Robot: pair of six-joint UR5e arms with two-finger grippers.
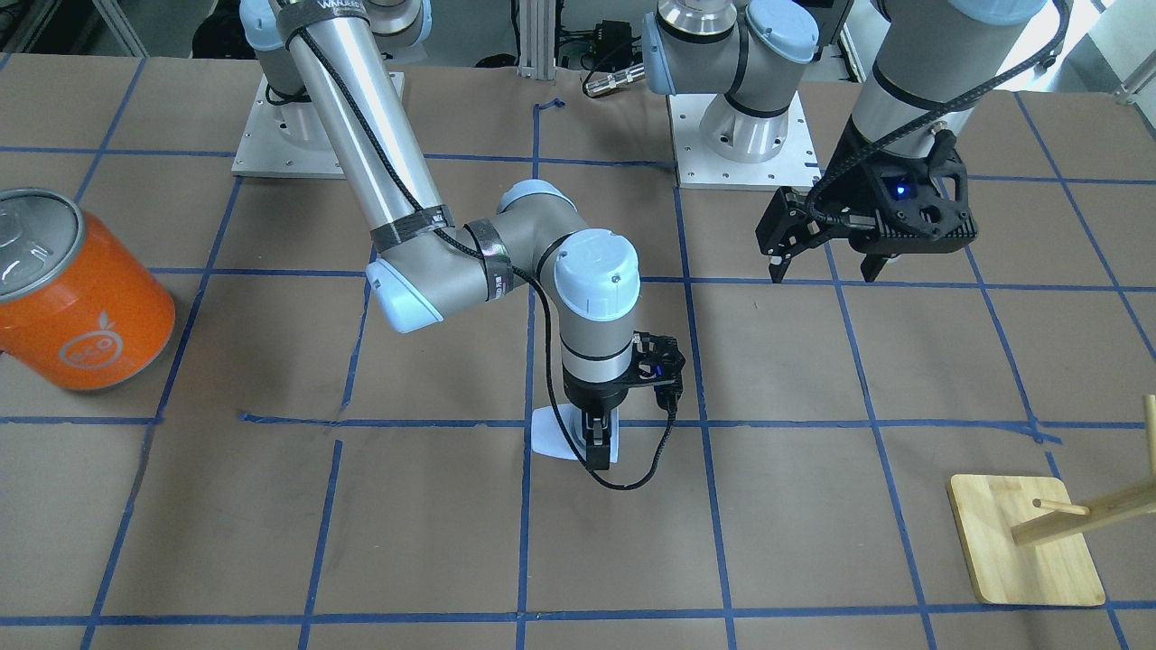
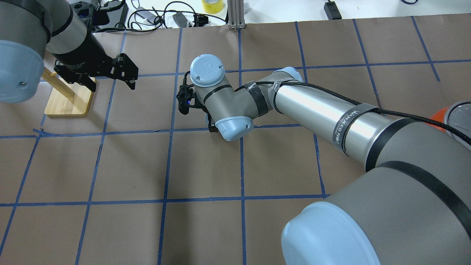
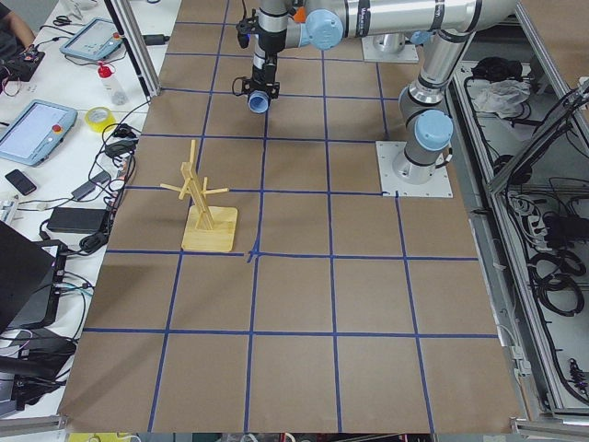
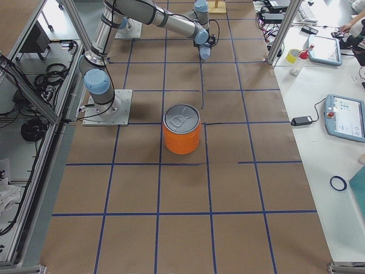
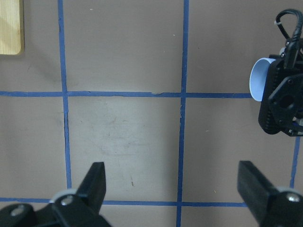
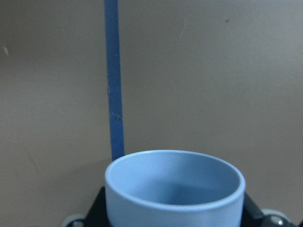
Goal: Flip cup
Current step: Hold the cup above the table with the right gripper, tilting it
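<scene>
The pale blue-white cup [image 1: 551,433] is in my right gripper [image 1: 596,447], near the table's middle on a blue tape line. The gripper is shut on it, one finger on each side. The cup is tipped on its side close to the table; I cannot tell whether it touches. In the right wrist view its open rim and light blue inside [image 6: 175,189] face the camera. It also shows in the left wrist view [image 5: 259,79]. In the overhead view the right wrist hides it. My left gripper [image 1: 826,269] is open and empty, hovering off to the side above the table [image 5: 175,189].
A large orange can [image 1: 81,289] with a silver lid stands near the table's end on my right side. A wooden peg stand [image 1: 1020,542] on a bamboo base [image 2: 68,99] sits near my left gripper. Blue tape lines grid the brown table.
</scene>
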